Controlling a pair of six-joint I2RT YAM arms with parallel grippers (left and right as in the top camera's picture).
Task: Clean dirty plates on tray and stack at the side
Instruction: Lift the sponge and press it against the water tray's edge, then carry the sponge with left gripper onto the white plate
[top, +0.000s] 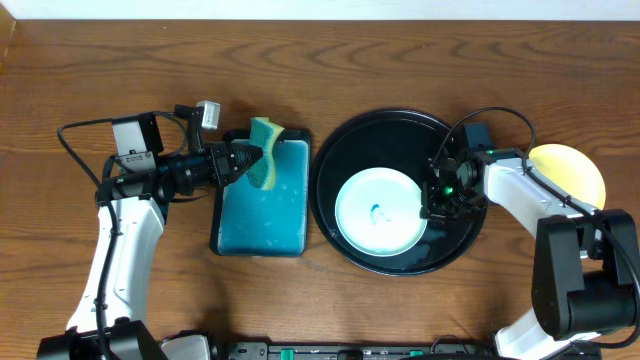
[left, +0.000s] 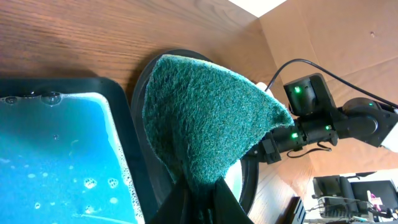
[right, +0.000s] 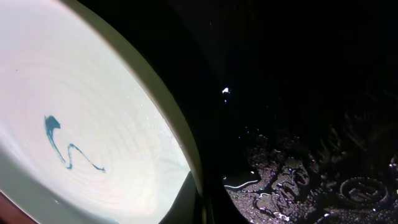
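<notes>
A pale mint-blue plate (top: 375, 210) with a teal squiggle in its middle lies in the round black tray (top: 400, 125). My right gripper (top: 432, 198) is shut on the plate's right rim. In the right wrist view the plate (right: 93, 124) fills the left, with a finger (right: 205, 208) over its edge and the wet tray floor (right: 298, 93) beside it. A pale yellow plate (top: 575, 165) lies on the table right of the tray, partly hidden by my right arm. My left gripper (top: 248, 160) is shut on a green-and-yellow sponge (top: 266, 150). A second mint plate is not in view.
A rectangular black tray of teal soapy water (top: 255, 215) lies left of the round tray, under the sponge. In the left wrist view the sponge (left: 205, 118) sits above my fingers (left: 199, 202), the soapy water (left: 50, 149) to its left and my right arm (left: 323, 124) behind.
</notes>
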